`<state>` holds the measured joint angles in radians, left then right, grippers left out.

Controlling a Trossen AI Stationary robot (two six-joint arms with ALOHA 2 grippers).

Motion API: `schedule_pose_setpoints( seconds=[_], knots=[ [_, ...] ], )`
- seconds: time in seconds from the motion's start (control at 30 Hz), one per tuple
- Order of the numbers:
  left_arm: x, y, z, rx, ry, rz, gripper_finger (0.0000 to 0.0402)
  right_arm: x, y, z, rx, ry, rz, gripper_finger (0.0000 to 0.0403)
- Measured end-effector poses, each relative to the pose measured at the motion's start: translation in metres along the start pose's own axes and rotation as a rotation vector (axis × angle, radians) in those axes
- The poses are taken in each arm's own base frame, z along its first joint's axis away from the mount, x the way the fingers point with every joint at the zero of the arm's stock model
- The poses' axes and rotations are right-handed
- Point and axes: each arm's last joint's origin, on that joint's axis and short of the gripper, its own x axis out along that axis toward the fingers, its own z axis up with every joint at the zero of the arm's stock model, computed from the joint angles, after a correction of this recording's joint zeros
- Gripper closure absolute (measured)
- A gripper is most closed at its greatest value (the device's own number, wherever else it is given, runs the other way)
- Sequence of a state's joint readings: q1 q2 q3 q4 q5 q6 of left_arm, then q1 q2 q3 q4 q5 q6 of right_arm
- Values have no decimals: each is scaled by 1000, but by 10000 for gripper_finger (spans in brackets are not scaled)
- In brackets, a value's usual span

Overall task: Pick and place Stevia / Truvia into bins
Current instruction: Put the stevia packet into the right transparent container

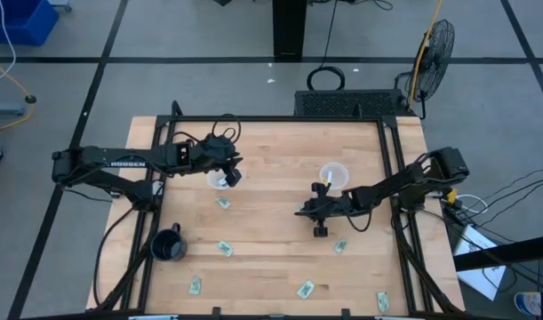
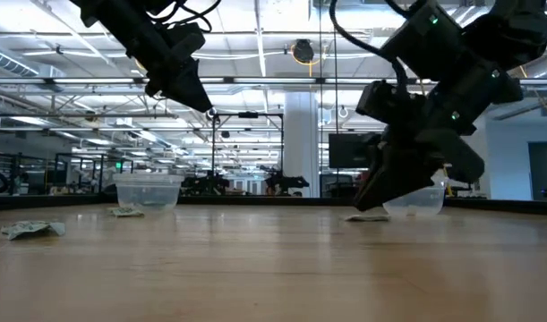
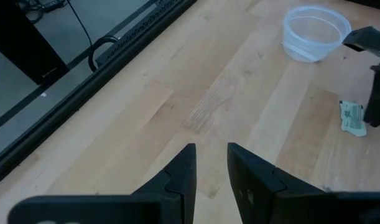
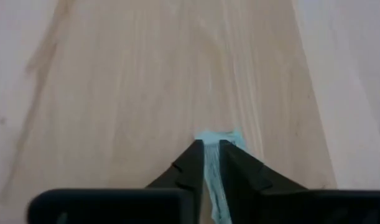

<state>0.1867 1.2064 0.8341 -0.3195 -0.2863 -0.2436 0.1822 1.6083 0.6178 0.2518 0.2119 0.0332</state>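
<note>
Several pale green and white Stevia packets lie flat on the wooden table, among them one (image 1: 223, 203) near the left cup, one (image 1: 225, 249) and one (image 1: 340, 246). Two clear cups stand upright: the left cup (image 1: 218, 181) and the right cup (image 1: 335, 174). My left gripper (image 1: 231, 175) hangs above the left cup, raised well over it in the low view (image 2: 194, 97), open and holding nothing (image 3: 211, 168). My right gripper (image 1: 303, 212) is low over the table, on the near side of the right cup, slightly open over a packet (image 4: 217, 138). My right gripper has its two fingers a little apart over a pale green packet; the packet's crumpled end (image 4: 219, 135) sticks out just past the fingertips (image 4: 193, 163). The fingers slant down toward the table top.
A black mug (image 1: 169, 246) stands near the table's left near corner. More packets lie along the near edge (image 1: 195, 285), (image 1: 306, 289), (image 1: 383, 301). A black frame rail (image 1: 280, 117) runs round the table. Bare wood lies between the two cups.
</note>
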Motion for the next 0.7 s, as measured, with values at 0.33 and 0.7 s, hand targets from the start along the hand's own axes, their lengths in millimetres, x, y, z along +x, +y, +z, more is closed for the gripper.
schedule_pose_setpoints(
  seconds=[0.33,0.7],
  knots=[
    [0,-2,0,4,0,-6,305,12,-5,-7,-9,40,-47,283],
    [0,-2,0,5,0,-6,305,13,-5,-8,-52,49,-64,396]
  ],
)
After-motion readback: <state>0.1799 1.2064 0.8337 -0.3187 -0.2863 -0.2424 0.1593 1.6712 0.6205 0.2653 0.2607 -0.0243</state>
